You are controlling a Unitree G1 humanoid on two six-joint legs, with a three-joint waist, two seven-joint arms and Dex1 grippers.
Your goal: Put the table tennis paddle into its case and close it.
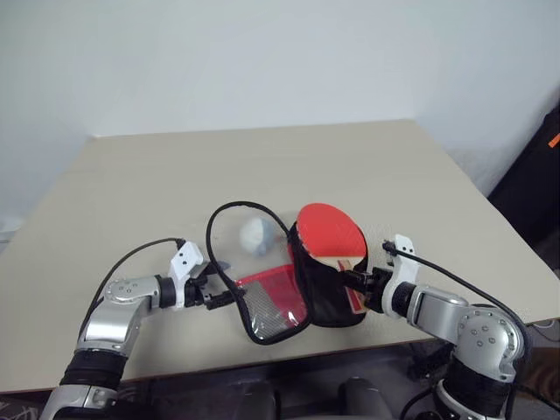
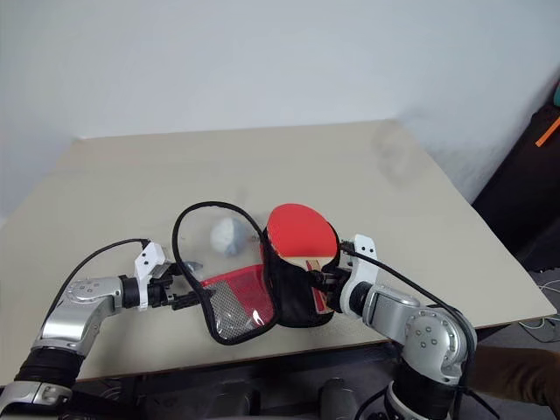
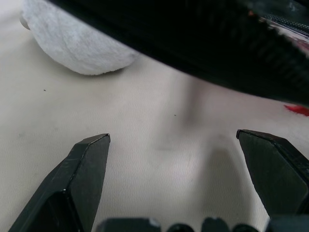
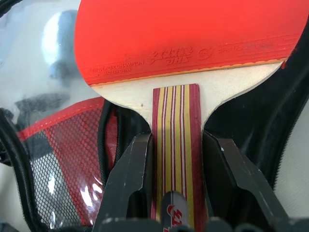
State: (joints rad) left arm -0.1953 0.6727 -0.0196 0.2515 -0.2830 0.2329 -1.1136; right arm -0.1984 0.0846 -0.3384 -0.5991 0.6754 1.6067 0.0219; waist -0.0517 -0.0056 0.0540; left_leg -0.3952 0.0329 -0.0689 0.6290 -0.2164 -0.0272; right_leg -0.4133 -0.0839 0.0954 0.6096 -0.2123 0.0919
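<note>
Currently the table tennis paddle (image 1: 328, 231) sits partly in the case (image 1: 324, 293): red face sticks up above the black rim, handle down inside, right gripper (image 4: 176, 159) with jaws clamped on the striped handle. The case is open, and its clear flap with the red mesh pocket (image 1: 273, 297) is splayed out flat on the table (image 1: 131, 175) toward the left arm.

Risks, as judgement: the paddle looks only part-seated, so zipping now would likely jam the rim on the blade edge. Right fingers (image 4: 126, 183) are inside the pouch mouth and could snag the fabric and drag the case toward the near table edge, which is close. The case is soft and unpinned, so it may fold or slide as the paddle is pushed.

Left gripper (image 2: 179, 289) sits just beside the flap's rim, jaws wide apart, holding nothing.

Whitish ball (image 1: 256, 234) lies just behind the case, seen through the clear flap inside its black rim.
</note>
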